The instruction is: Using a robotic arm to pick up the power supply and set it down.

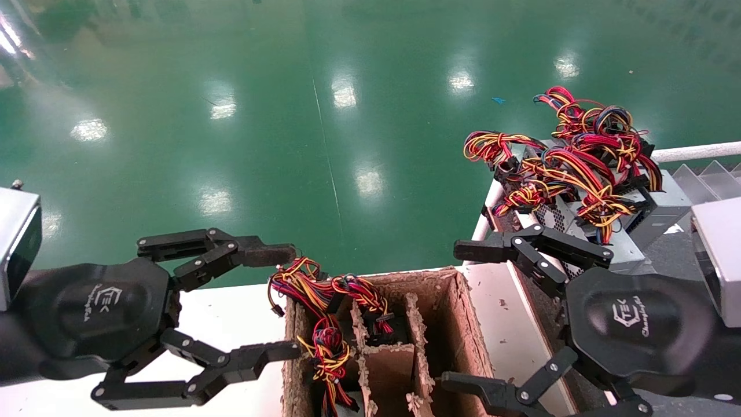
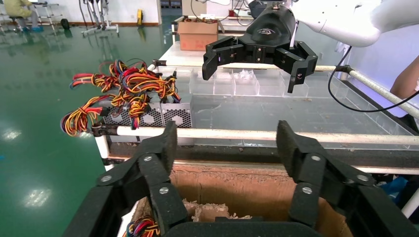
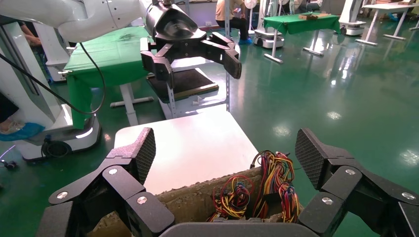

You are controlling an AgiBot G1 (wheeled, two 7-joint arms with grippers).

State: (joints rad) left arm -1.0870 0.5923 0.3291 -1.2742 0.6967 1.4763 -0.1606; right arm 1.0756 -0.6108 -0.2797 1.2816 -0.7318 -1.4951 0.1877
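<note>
L gripper (image 1: pixel 292 301) open, R gripper (image 1: pixel 463 315) open, wired power supplies (image 1: pixel 579 191) far right, cardboard box (image 1: pixel 446 324) between

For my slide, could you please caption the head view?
Both open tools, left and right, flank a cardboard box beside piled power supplies.

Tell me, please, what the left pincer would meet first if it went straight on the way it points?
Probably the right pincer across the cardboard box; the open left pincer points at it, though depth is unclear.
</note>
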